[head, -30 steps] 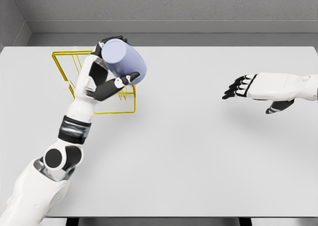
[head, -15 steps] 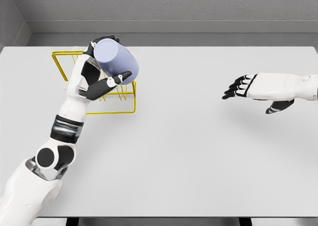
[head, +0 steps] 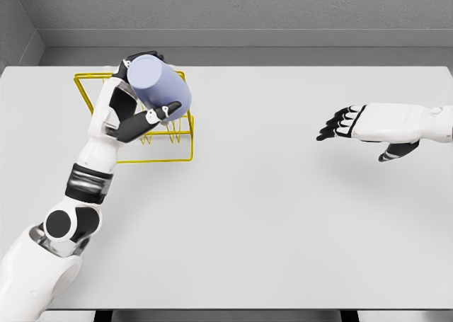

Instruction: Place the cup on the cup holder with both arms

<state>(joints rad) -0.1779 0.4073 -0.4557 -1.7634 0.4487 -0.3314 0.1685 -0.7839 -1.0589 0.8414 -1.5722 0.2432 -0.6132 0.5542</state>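
Holding the cup (head: 159,87) tight, the left hand (head: 136,110) had its fingers wrapped around the side so the cup would not slip. The cup was up in the air, tipped over with its flat end toward the camera, right above the yellow wire holder (head: 170,148). It was likely tipped that way so it could slide onto a peg, but it did not look set down yet. The holder sat at the far left of the white counter (head: 283,223). The right hand (head: 350,124) floated far away, fingers spread, holding nothing, out of the way.
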